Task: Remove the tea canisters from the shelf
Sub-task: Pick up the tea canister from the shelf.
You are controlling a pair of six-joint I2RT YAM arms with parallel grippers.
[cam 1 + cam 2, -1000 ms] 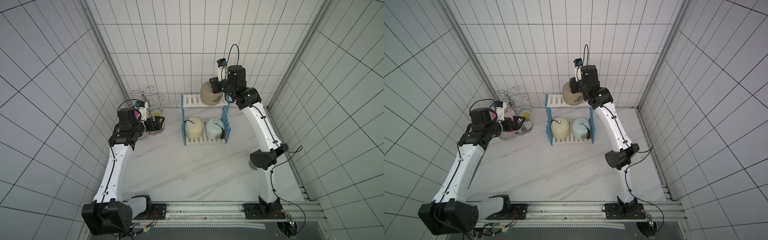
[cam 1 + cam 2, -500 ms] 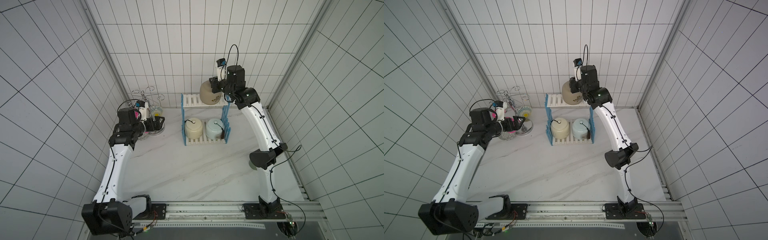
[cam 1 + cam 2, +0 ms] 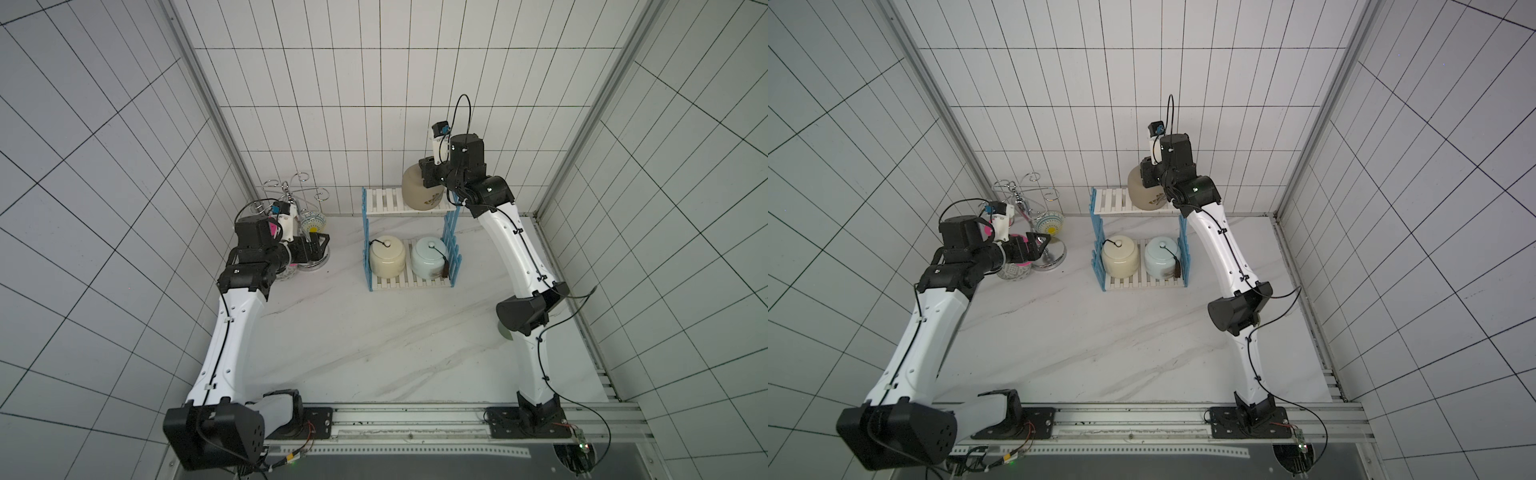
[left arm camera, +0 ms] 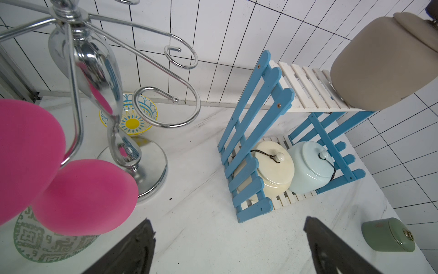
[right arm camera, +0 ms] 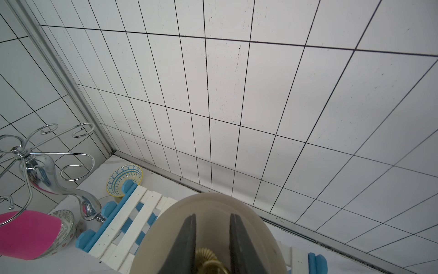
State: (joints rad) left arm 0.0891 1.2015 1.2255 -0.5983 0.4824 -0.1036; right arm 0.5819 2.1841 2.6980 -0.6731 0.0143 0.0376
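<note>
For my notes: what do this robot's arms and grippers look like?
The left arm and right arm have white tapered links, black joint housings and thin black cables clipped along them. The left gripper and right gripper have flat black wedge fingers; white wrist cameras carry blue plugs.

Mirror-bright chrome on the stand at ten o'clock; matt blue and white paint on the shelf at twelve. Dull, smooth finish on the tan jar, glossy glaze on the cream jar and blue jar. Ribbed gold metal for the knob.
</note>
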